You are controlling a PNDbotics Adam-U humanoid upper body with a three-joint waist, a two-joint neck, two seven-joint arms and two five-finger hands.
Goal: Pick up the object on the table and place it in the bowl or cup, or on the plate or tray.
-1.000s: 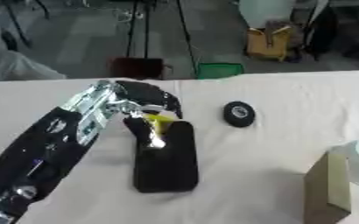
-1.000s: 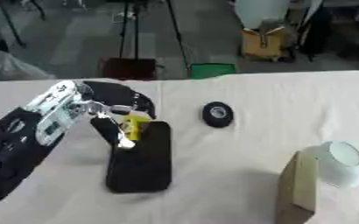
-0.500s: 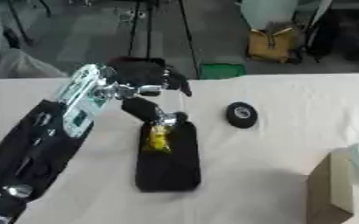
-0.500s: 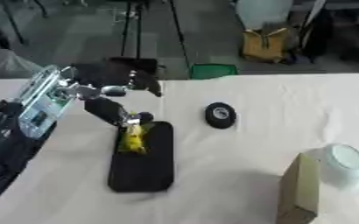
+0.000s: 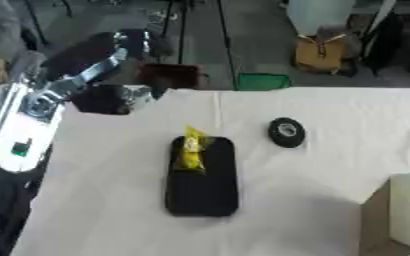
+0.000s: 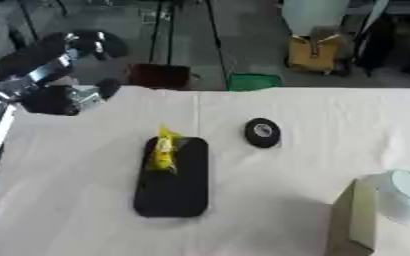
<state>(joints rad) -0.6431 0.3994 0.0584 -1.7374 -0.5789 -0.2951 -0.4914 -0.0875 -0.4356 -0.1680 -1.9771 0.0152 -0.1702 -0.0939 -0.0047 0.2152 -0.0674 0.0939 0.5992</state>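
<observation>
On the left eye view: yellow packet (image 5: 190,151) lying across far end of black tray (image 5: 201,184), apparently already delivered.
Left hand (image 5: 112,97): raised off the table's left edge, holding nothing; finger state cannot be told.
On the right eye view: black roll (image 6: 262,132) apart, right of tray; white cup (image 6: 404,195) near right edge.

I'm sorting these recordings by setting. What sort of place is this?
Probably a lab or workshop, not a home: a cloth-covered table stands on a bare grey floor, with tripod legs and a cardboard box behind it.
</observation>
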